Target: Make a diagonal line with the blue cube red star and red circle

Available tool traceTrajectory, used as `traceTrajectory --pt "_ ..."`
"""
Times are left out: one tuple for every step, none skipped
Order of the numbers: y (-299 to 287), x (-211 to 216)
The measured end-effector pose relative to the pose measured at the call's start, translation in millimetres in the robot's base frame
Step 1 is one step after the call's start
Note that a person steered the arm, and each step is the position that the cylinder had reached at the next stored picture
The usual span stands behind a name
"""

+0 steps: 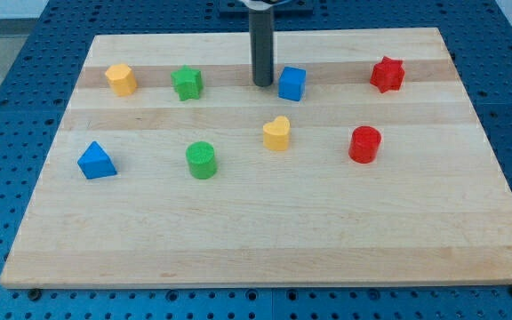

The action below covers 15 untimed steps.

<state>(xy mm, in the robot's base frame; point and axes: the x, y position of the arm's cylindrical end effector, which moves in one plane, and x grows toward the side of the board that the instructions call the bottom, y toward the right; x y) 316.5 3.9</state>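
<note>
The blue cube sits near the view's top, right of centre. My tip rests on the board just left of the blue cube, a small gap apart or barely touching. The red star lies at the view's upper right. The red circle, a short cylinder, stands below and slightly left of the red star, to the lower right of the blue cube.
A yellow hexagon block and a green star lie at the upper left. A yellow heart, a green cylinder and a blue triangle lie across the middle. The wooden board rests on a blue pegboard table.
</note>
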Motion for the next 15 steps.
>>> traceTrajectory --pt "33.2 19.9" --pt "68.2 28.1" --pt "104.1 28.1" --pt "141.5 28.1" --pt "146.8 30.1" --pt "109.7 44.5" --pt "105.5 59.3" --pt "119.5 69.8" --pt "137.5 71.2" --pt "150.9 69.8" --pt "159.0 67.6" --pt "139.8 73.9" --pt "101.0 73.8" --pt "71.6 92.3" --pt "60.3 125.7"
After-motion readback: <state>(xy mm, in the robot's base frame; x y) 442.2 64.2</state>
